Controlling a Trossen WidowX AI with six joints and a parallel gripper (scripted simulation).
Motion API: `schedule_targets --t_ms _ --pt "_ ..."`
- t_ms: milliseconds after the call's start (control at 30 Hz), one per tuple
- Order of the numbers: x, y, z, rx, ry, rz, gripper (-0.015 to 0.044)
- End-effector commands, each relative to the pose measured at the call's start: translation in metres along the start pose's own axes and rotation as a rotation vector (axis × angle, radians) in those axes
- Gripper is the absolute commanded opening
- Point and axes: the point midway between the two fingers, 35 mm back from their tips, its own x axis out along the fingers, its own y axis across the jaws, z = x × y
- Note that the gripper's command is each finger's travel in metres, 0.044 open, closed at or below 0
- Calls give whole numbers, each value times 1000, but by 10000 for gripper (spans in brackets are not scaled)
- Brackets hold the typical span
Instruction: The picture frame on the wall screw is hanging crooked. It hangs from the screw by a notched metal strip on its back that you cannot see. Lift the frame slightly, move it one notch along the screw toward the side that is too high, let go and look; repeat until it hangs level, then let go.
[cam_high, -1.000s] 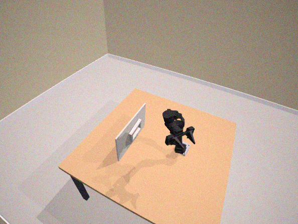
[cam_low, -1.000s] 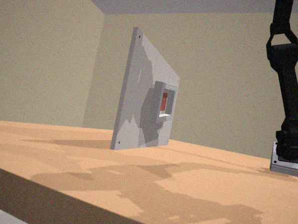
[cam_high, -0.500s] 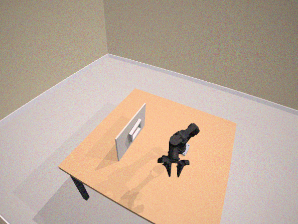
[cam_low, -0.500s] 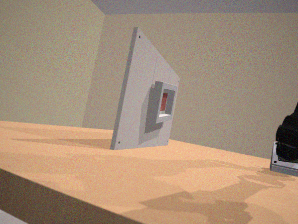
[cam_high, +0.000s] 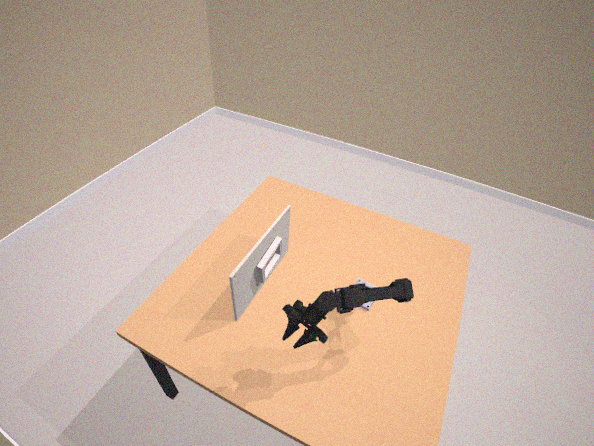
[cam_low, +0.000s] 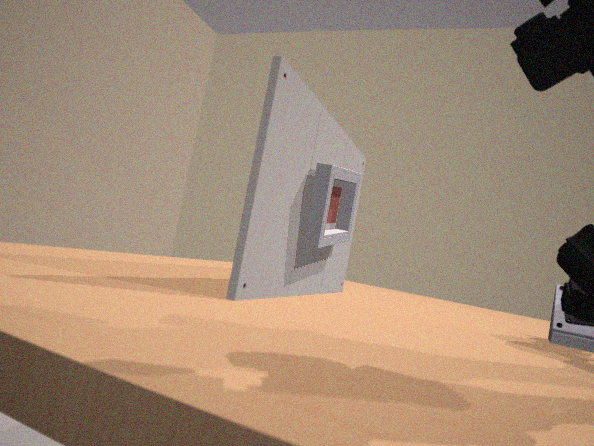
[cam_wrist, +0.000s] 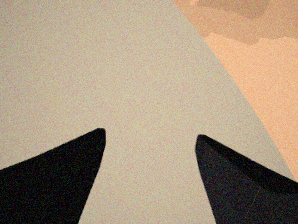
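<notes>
The picture frame (cam_high: 269, 253) (cam_low: 346, 173) hangs on the upright grey wall panel (cam_high: 242, 290) (cam_low: 270, 200). It looks crooked against the panel's top edge, its far end higher than its near end. The screw and the notched strip are hidden. A red patch shows inside the frame in the exterior view. My gripper (cam_high: 290, 343) (cam_wrist: 150, 139) is partly open with nothing between its fingers. It is away from the frame, off the near end of the panel on the robot's side, and touches nothing.
The wall panel stands upright on the wooden table (cam_high: 380, 365) (cam_low: 150, 315). The arm's base (cam_high: 367, 304) (cam_low: 570, 335) sits on the table, across from the panel's face. The table's near edge runs past the panel's near end.
</notes>
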Motion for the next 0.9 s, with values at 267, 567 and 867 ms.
schedule_targets --t_ms 267,567,867 --pt "-66 22 191 -170 -545 343 260" --pt "-179 8 275 -254 -922 575 260" --pt "-226 -8 294 -279 -1066 662 260"
